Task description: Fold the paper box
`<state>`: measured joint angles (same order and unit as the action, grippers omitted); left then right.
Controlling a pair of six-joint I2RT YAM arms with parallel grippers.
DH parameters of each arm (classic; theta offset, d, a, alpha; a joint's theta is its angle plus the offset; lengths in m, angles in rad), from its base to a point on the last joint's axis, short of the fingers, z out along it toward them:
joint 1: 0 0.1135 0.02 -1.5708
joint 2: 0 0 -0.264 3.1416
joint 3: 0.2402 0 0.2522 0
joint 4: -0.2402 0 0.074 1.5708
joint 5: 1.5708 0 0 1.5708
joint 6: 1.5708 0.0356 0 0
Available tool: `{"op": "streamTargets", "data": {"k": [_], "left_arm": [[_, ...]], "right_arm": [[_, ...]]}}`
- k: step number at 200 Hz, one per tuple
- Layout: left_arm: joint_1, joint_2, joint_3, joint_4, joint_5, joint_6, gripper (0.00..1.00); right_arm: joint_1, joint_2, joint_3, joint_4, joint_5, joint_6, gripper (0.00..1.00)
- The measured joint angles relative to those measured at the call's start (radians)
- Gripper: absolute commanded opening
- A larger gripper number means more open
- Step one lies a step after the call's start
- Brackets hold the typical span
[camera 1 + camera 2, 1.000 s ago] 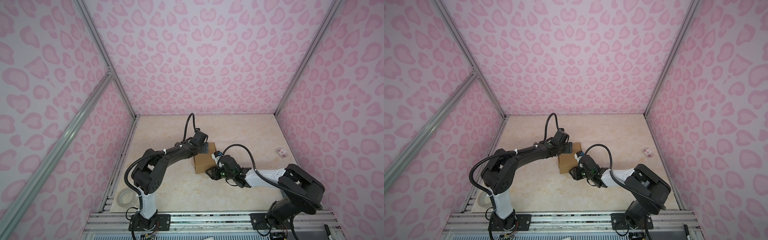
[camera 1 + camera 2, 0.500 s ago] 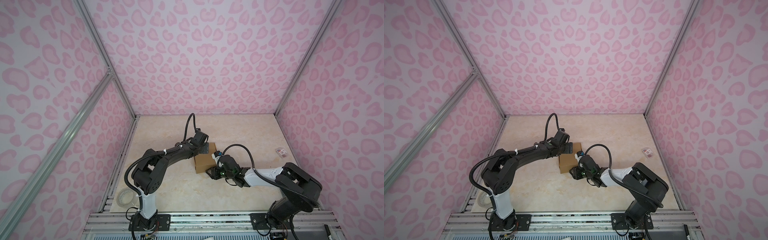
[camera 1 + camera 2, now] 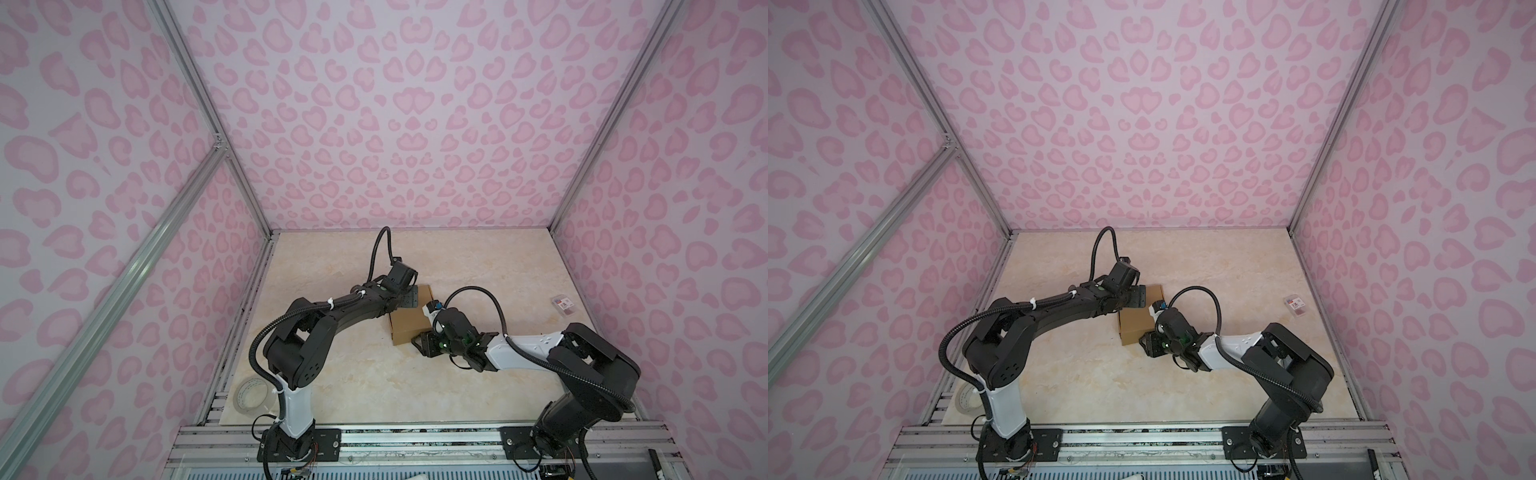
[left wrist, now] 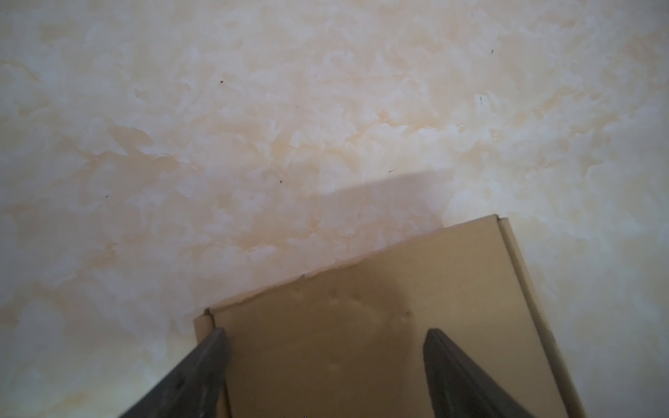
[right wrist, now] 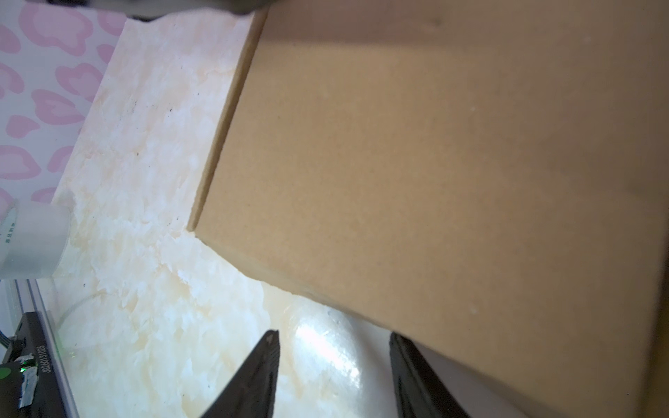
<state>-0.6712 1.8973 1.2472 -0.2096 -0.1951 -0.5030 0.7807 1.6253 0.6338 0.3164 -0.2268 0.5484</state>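
- One paper box (image 3: pixel 409 328), closed and flat, lies near the centre of the table (image 3: pixel 374 386).
- Two grippers: the left gripper (image 4: pixel 325 334) is spread wide over the box lid, gripping nothing. The right gripper (image 5: pixel 331 334) is part open at the box's near edge, with nothing between its fingers.
- One tape roll (image 3: pixel 251 395) and one small clear packet (image 3: pixel 563 306), both well apart from the box.

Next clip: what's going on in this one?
Two robot arms work on a brown paper box on the table; it already looks folded shut into a flat square. The left gripper is over its top panel, jaws spread wide, gripping nothing. The right gripper is at the box's near corner, jaws apart and empty, one finger right at the edge. A tape roll and small packet lie off to the sides.
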Motion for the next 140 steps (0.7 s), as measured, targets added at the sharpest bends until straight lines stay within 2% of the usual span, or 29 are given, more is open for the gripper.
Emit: {"op": "streamTargets", "data": {"k": [79,140], "left_arm": [[-0.010,0.003,0.003,-0.001,-0.007,0.003,0.87],[-0.017,0.004,0.009,0.000,0.028,0.003,0.87]], "right_arm": [[-0.002,-0.010,-0.044,0.067,0.023,-0.012,0.52],[-0.003,-0.148,-0.108,0.112,0.013,0.010,0.52]]}}
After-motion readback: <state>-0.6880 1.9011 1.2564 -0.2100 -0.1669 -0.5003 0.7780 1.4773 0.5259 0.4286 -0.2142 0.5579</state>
